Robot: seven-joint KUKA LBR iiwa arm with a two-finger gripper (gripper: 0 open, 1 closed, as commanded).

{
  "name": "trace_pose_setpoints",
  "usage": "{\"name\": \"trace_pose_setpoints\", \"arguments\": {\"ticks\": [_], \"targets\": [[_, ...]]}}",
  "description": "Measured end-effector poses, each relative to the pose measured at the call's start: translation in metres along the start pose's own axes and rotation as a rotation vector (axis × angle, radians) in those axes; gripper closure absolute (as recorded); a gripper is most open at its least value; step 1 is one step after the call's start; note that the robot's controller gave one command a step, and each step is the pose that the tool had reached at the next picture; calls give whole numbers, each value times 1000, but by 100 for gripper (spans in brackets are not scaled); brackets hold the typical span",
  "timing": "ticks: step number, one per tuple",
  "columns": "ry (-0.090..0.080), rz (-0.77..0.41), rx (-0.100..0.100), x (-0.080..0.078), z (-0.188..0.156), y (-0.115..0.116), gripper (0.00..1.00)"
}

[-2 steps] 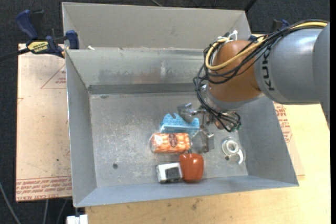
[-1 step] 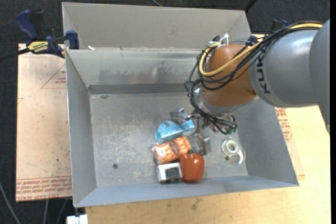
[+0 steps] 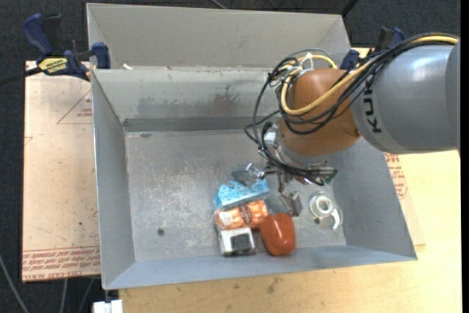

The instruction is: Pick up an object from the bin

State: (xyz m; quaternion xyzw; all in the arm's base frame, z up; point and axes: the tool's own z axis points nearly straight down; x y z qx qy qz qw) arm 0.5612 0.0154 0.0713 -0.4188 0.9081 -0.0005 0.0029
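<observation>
My gripper point(image 3: 289, 197) hangs low near the bin's front right, under the arm's orange cover. Just left of it lies a blue crinkled packet point(image 3: 237, 193) with a small metallic piece point(image 3: 249, 174) at its upper edge. Below the packet is an orange patterned wrapper point(image 3: 245, 215). A red-orange rounded thing point(image 3: 278, 234) sits directly in front of the gripper, close to the front wall. To the gripper's right rests a white ring-shaped roll point(image 3: 323, 208). Nothing is visibly held.
A small grey-and-white box point(image 3: 238, 242) lies against the front wall, left of the red-orange thing. The arm and its cables reach in from the right, covering the right middle of the bin.
</observation>
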Motion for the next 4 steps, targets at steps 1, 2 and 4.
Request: {"name": "trace_pose_setpoints", "arguments": {"ticks": [1,2,4], "targets": [[-1,-173,1,-10,-7,13,0],[-1,12,0,-35,-8,39,0],[-2,-569,-3,-62,-7,46,100]]}}
